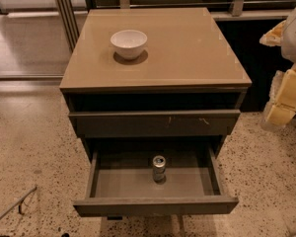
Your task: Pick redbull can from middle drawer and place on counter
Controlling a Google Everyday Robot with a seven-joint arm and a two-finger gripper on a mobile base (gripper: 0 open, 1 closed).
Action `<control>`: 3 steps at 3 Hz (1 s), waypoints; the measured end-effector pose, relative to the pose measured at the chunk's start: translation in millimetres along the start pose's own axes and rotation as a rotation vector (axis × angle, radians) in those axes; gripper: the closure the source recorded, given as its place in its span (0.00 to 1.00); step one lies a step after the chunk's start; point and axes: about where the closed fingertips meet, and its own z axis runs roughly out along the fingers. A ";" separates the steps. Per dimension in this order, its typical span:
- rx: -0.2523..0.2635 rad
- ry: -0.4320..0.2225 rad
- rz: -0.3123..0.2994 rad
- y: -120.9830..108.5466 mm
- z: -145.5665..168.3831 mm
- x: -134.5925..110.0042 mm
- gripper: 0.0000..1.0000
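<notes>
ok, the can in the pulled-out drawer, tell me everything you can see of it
The small slim silvery metal drink can stands upright near the middle of the wide shallow grey-brown drawer, which is pulled out. Shiny round top faces up; dark bluish patches on its side. No dents show. Only its base touches the drawer's flat floor, clear of all walls. The pale yellowish gripper is away at the right edge of the view, higher in the picture, not touching it.

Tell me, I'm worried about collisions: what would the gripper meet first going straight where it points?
The gripper, at the right edge beside the counter, seems to point downward; it would likely meet the speckled floor right of the middle drawer first, though depth is unclear.
</notes>
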 end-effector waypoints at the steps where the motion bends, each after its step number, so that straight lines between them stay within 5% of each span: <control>1: 0.000 0.000 0.000 0.0 0.0 0.0 0.00; 2: 0.002 -0.031 0.007 0.2 13.4 -0.3 0.19; 3: -0.026 -0.106 0.061 5.6 62.3 0.7 0.42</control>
